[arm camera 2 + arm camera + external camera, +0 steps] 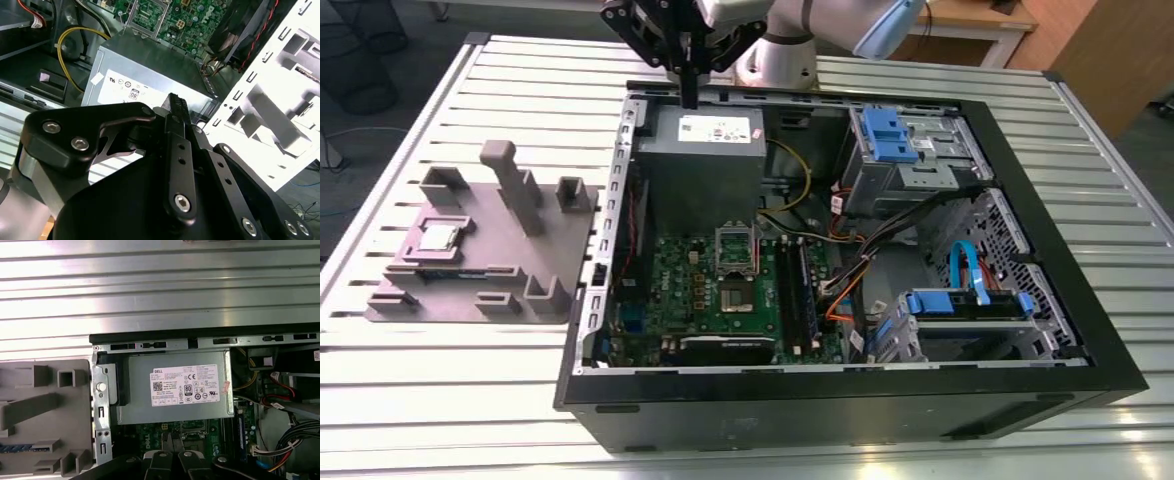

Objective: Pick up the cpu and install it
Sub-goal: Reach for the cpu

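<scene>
The cpu (438,237), a small silver square chip, lies in a recess of the grey fixture (480,290) at the exterior view's left, outside the computer case. My gripper (687,96) hangs over the far wall of the open case, above the grey power supply (700,150), far from the chip. Its black fingers (177,107) are shut with nothing between them; their tips (169,441) show over the power supply. The motherboard's cpu socket (735,265) stands bare in the middle of the green board (707,290).
The black case (854,400) lies open on a slatted metal table (454,400). Inside are a drive cage with blue brackets (887,135), bundled cables (854,270), yellow wires (75,40) and black memory sticks (803,295). Tall posts (514,185) rise from the fixture.
</scene>
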You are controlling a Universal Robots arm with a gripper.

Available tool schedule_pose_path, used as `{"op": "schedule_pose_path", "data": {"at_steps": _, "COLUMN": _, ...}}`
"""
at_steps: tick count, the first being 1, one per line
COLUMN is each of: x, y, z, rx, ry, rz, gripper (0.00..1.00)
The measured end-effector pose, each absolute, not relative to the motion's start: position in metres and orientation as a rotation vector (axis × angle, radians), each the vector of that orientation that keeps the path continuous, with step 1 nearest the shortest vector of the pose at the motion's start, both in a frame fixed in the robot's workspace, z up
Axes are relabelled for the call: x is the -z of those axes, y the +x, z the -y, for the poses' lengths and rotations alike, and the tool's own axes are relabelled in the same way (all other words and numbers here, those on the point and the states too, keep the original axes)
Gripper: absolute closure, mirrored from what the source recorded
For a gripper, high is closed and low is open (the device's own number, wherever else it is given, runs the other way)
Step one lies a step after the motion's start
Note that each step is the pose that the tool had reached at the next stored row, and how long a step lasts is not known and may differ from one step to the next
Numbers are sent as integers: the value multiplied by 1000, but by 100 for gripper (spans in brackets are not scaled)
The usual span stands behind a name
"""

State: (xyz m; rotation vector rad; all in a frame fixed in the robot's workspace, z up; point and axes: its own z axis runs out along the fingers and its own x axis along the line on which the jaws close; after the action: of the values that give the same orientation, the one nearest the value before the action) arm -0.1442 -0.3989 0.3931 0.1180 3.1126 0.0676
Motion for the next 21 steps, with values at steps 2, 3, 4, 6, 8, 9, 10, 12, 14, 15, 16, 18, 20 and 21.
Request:
{"op": "schedule_pose_path", "data": {"at_steps": 2, "x": -393, "y": -145, "z": 399, "rx": -67, "ry": 118, "rz": -3113, "gripper": 89}}
{"op": "schedule_pose_path", "data": {"at_steps": 3, "x": -393, "y": -145, "z": 399, "rx": -68, "ry": 118, "rz": -3113, "gripper": 89}}
{"op": "schedule_pose_path", "data": {"at_steps": 4, "x": -393, "y": -145, "z": 399, "rx": -68, "ry": 118, "rz": -3113, "gripper": 89}}
{"op": "schedule_pose_path", "data": {"at_steps": 6, "x": -393, "y": -146, "z": 399, "rx": -68, "ry": 118, "rz": -3113, "gripper": 89}}
{"op": "schedule_pose_path", "data": {"at_steps": 8, "x": -393, "y": -146, "z": 399, "rx": -68, "ry": 118, "rz": -3113, "gripper": 89}}
{"op": "schedule_pose_path", "data": {"at_steps": 9, "x": -393, "y": -146, "z": 399, "rx": -68, "ry": 118, "rz": -3113, "gripper": 89}}
{"op": "schedule_pose_path", "data": {"at_steps": 10, "x": -393, "y": -147, "z": 399, "rx": -68, "ry": 118, "rz": -3113, "gripper": 89}}
{"op": "schedule_pose_path", "data": {"at_steps": 12, "x": -393, "y": -147, "z": 399, "rx": -68, "ry": 118, "rz": -3112, "gripper": 89}}
{"op": "schedule_pose_path", "data": {"at_steps": 14, "x": -393, "y": -148, "z": 399, "rx": -68, "ry": 118, "rz": -3113, "gripper": 89}}
{"op": "schedule_pose_path", "data": {"at_steps": 15, "x": -393, "y": -148, "z": 399, "rx": -68, "ry": 118, "rz": -3113, "gripper": 89}}
{"op": "schedule_pose_path", "data": {"at_steps": 16, "x": -393, "y": -149, "z": 399, "rx": -68, "ry": 118, "rz": -3113, "gripper": 89}}
{"op": "schedule_pose_path", "data": {"at_steps": 18, "x": -393, "y": -150, "z": 399, "rx": -68, "ry": 118, "rz": -3113, "gripper": 89}}
{"op": "schedule_pose_path", "data": {"at_steps": 20, "x": -393, "y": -151, "z": 399, "rx": -68, "ry": 118, "rz": -3113, "gripper": 89}}
{"op": "schedule_pose_path", "data": {"at_steps": 21, "x": -393, "y": -151, "z": 399, "rx": -68, "ry": 118, "rz": -3113, "gripper": 89}}
